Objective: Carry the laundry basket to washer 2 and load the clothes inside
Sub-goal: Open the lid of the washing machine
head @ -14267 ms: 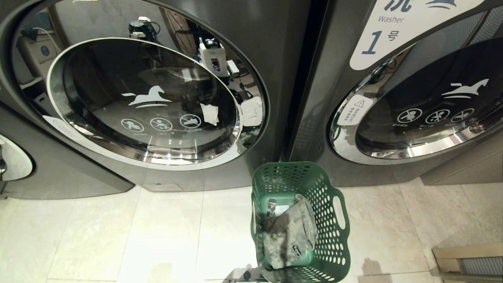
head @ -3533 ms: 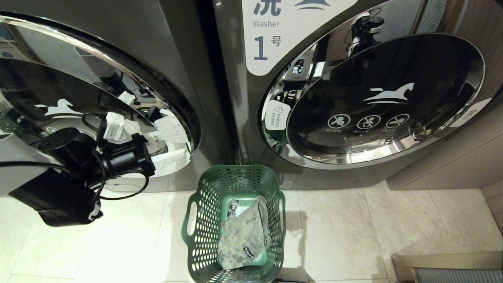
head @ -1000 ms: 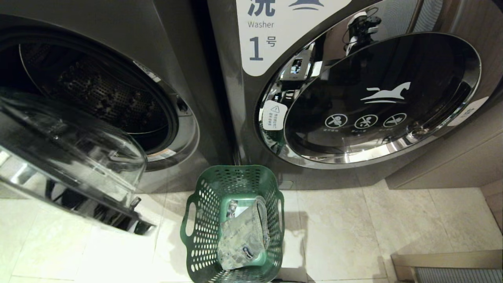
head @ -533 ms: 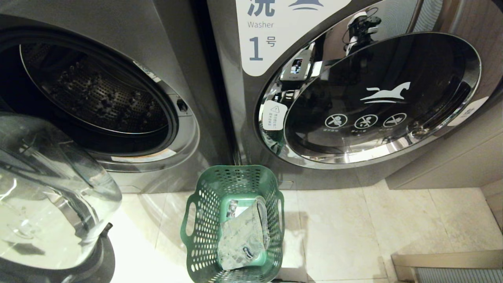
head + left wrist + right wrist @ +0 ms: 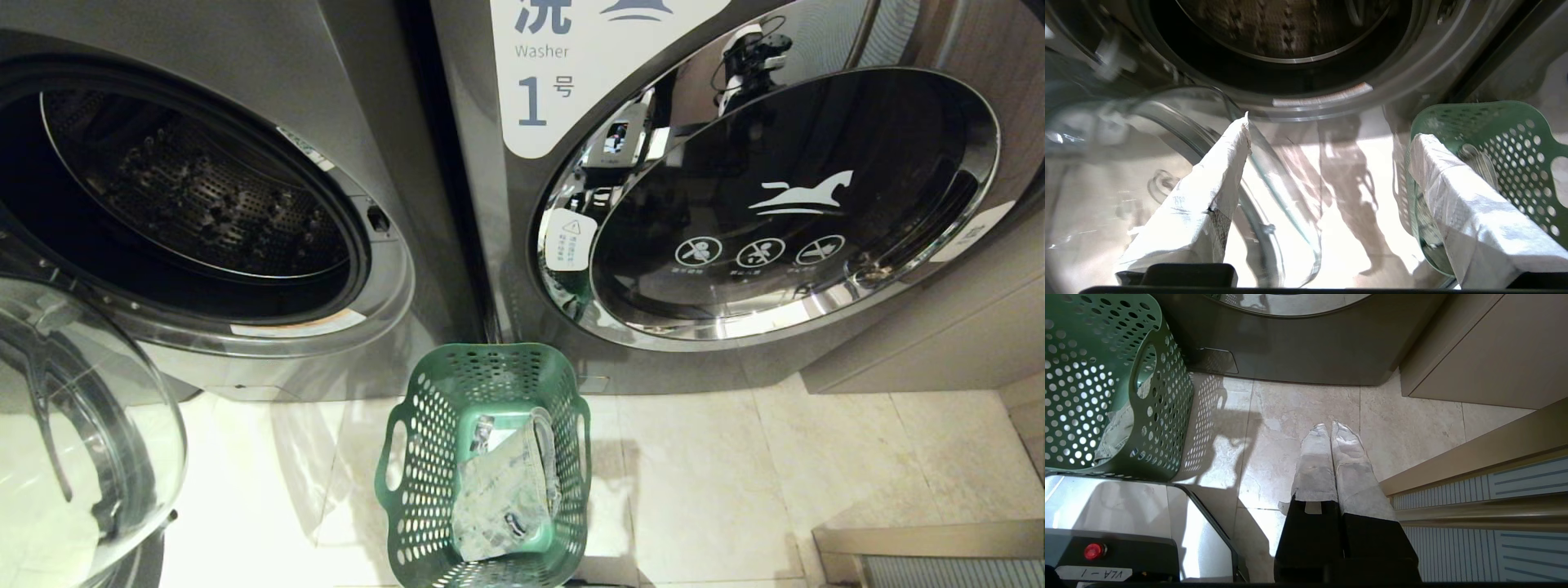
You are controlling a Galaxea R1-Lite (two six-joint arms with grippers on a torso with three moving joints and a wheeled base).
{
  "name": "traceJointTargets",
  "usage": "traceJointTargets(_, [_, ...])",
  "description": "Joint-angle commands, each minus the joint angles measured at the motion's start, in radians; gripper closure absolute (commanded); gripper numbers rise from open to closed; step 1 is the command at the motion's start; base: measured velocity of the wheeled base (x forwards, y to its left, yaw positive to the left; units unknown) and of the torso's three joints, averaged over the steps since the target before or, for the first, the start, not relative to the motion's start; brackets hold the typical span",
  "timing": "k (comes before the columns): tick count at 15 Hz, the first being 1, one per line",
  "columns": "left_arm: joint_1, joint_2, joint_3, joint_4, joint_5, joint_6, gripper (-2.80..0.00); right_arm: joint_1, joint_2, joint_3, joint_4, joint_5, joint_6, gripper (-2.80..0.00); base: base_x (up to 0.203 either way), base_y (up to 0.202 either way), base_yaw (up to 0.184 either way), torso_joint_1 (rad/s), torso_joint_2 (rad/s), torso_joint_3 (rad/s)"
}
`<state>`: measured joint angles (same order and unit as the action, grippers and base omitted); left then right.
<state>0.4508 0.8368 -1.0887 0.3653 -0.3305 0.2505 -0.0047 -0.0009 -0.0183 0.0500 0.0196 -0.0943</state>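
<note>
The green laundry basket stands on the floor in front of the gap between the two washers, with grey-green clothes lying in it. Washer 2, left of the one marked 1, shows its bare drum. Its glass door hangs swung open at the lower left. My left gripper is open and empty above the floor, between the door glass and the basket. My right gripper is shut on nothing, low over the tiles beside the basket.
Washer 1 on the right has its door closed. A beige cabinet and a low ribbed step border the floor at the right. My own base sits just on the near side of the basket.
The left washer's door has swung further open, down and to the left, baring the whole drum. The basket and clothes have not moved.
</note>
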Motion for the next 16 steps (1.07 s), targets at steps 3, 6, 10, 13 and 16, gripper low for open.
traceJointTargets(3, [-0.007, 0.068, 0.044, 0.014, 0.049, -0.005, -2.80, 0.000, -0.001, 0.000, -0.001, 0.000, -0.001, 0.00, 0.000, 0.000, 0.000, 0.000, 0.00, 0.000])
traceJointTargets(6, [0.039, 0.103, 0.057, 0.010, 0.226, -0.006, -2.80, 0.000, -0.001, 0.000, 0.001, 0.000, -0.001, 0.00, 0.000, 0.000, 0.000, 0.000, 0.00, 0.000])
traceJointTargets(10, [0.044, 0.239, -0.030, -0.023, 0.494, -0.091, -2.80, 0.000, -0.001, 0.000, -0.001, 0.000, -0.001, 0.00, 0.000, 0.000, 0.000, 0.000, 0.00, 0.000])
traceJointTargets(13, [0.046, 0.298, -0.066, -0.039, 0.540, -0.134, 0.00, 0.000, -0.001, 0.000, 0.000, 0.000, -0.001, 0.00, 0.000, 0.000, 0.000, 0.000, 0.00, 0.000])
traceJointTargets(16, [0.049, 0.365, -0.125, -0.061, 0.632, -0.187, 0.00, 0.000, -0.001, 0.000, 0.001, 0.000, -0.001, 0.00, 0.000, 0.000, 0.000, 0.000, 0.00, 0.000])
